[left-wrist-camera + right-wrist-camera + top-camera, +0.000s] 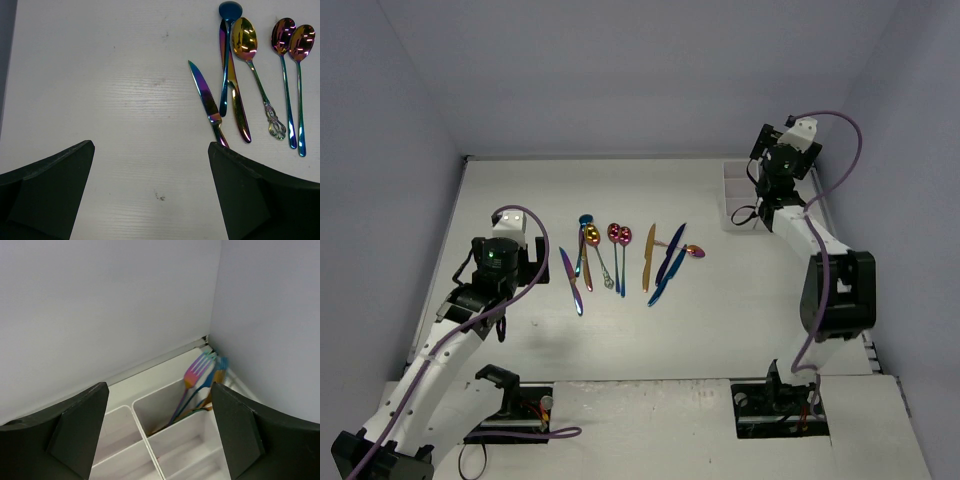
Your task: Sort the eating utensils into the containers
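Your right gripper [159, 387]: dark fingers in the wrist view's lower corners, spread wide, nothing between them (open, empty). It hangs above the white tray [146, 440], which sits in the table's [700, 330] far right corner.

Forks [192, 374] stand tines up in the tray compartment nearest the wall corner, leaning toward that corner. One is pink and at least one blue; the full count is unclear.

The loose utensils [620, 258] lie in a row mid-table, well apart from the tray. From the left:
- serrated knife [206, 97]
- blue spoon [230, 9]
- gold spoon [244, 40]
- two pink spoons [284, 35]
- on the right, gold knife [648, 258] and blue knives [670, 265]

Your left gripper [151, 144] hovers just left of the row, jaws wide, holding nothing. Its right finger hides the serrated knife's handle end (touching or not, cannot tell).
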